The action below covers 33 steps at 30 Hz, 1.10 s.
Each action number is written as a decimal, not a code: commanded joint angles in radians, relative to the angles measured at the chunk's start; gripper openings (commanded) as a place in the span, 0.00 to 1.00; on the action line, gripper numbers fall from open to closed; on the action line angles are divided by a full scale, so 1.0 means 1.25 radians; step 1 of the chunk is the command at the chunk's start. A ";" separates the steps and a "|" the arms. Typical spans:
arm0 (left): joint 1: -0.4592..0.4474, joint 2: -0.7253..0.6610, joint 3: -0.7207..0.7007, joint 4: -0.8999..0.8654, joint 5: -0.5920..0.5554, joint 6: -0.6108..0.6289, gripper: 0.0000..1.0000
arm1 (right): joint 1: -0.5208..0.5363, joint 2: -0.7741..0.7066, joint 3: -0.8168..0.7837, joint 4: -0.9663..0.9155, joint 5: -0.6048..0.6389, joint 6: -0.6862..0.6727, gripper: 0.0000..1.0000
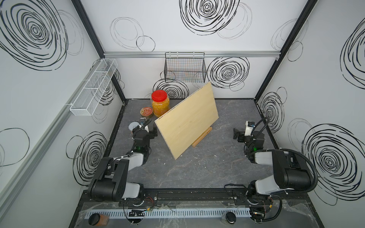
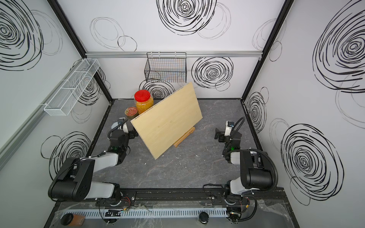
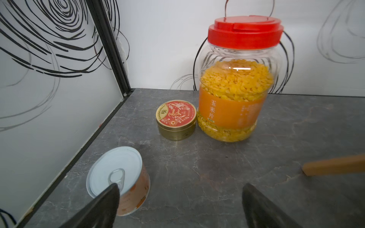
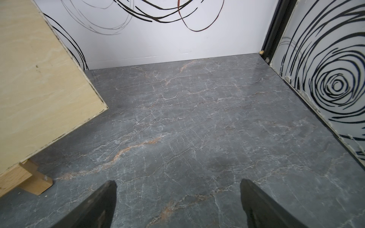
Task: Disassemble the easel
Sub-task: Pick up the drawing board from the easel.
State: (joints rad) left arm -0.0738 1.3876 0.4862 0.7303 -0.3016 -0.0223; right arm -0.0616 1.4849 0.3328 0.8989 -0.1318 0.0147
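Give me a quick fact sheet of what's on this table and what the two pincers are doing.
Stand: small honey-brown wooden easel, mostly hidden, bottom ledge showing
Resting on it: large pale rectangular plywood board, leaning back, covering most of the stand
Far left corner: clear plastic jar with red lid, round gold tin with red top, pull-tab metal can
Left pincer: open, empty, near the can
Right pincer: open, empty, above the grey marbled table
Disassembly: not yet begun
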 commanded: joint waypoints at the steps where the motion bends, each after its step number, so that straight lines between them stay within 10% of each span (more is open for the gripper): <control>1: 0.011 -0.032 0.156 -0.305 -0.072 -0.010 0.99 | 0.002 -0.046 0.007 -0.043 0.018 0.009 1.00; 16: 0.333 -0.309 0.439 -0.894 0.228 -0.120 0.99 | 0.045 -0.116 0.499 -0.865 0.093 0.124 1.00; 33: 0.007 -0.625 0.422 -1.058 0.407 -0.126 0.99 | 0.252 0.067 0.752 -0.948 -0.078 0.201 0.96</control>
State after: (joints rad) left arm -0.0410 0.6621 1.0451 -0.5983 0.1223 -0.1905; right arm 0.2489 1.5524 1.2304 -0.2565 -0.1692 0.2226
